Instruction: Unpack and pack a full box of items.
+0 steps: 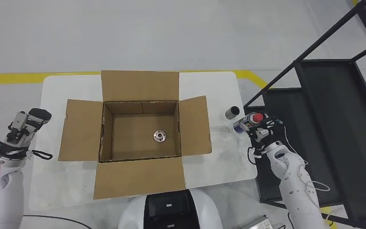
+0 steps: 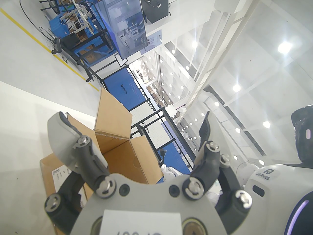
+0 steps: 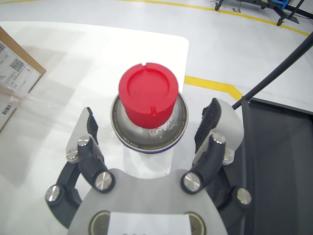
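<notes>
While the red-capped can (image 3: 148,94) stands well right of the box (image 1: 140,86), the right gripper (image 3: 150,108) brackets it, fingers spread with gaps on both sides. Left gripper (image 2: 133,119), left of the box, gapes wide, holding nothing.

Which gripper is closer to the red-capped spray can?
Right. The right gripper straddles the red-capped spray can, jaws open; the left gripper sits across the cardboard box.
</notes>
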